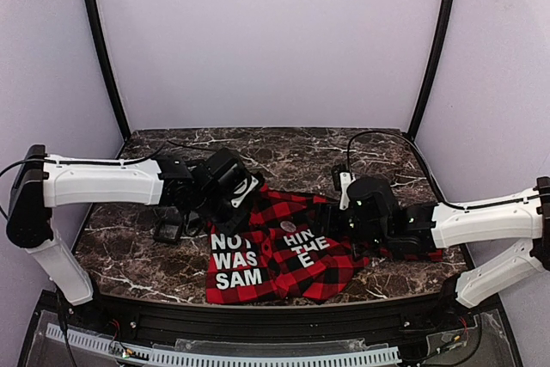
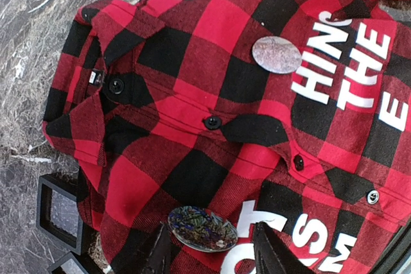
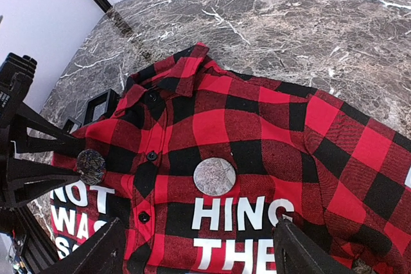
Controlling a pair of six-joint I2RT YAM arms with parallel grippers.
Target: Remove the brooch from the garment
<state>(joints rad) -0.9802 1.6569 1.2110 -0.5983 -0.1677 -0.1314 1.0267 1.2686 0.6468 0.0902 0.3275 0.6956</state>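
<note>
Top external: garment (image 1: 326,271) at lower centre, pale brooch (image 1: 288,228) on its chest. Left wrist: left end effector (image 2: 210,242) brackets a dark disc (image 2: 202,228) at bottom; we cannot tell if it grips. Right wrist: right end effector (image 3: 199,229) released over the brooch; we judge no grasp is underway.

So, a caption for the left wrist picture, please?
Left gripper straddling a dark oval disc on the plaid garment; pale brooch beyond.

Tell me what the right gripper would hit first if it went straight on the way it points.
Probably the garment, at the white lettering just short of the brooch; nothing else shows ahead of the right gripper, though depth is unclear.
</note>
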